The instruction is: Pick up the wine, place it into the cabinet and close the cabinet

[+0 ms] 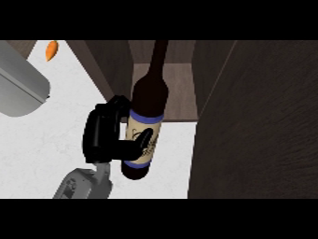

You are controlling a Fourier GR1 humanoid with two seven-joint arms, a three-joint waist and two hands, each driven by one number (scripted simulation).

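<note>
- Right now the carry is on: a black hand (105,135) has its fingers and thumb curled round the wine bottle (146,122), pinching it at the cream label with the blue bands.
- Only one hand shows. It rises from a grey forearm (84,186) at the lower edge, left of centre; which arm it belongs to I cannot tell for certain, though I take it for the right, swung across.
- The bottle hangs clear of the white tabletop (37,149), neck pointing up the view toward the cabinet (178,88), and its slim neck already overlaps the dark wooden opening.
- To the right, a big brown panel fills the view. That looks like the open cabinet door (271,126), just beside the bottle.
- So by my reading the pick is done and the placing is under way; the closing has not begun.
- Next, the bottle needs to go deeper onto the cabinet floor, staying between the left wall and that door, and be set down before the fingers open.
- Then the door wants a push shut.
- Off at far left sit a grey rounded object (10,84) and a small orange thing (50,50), well apart from the action.
</note>
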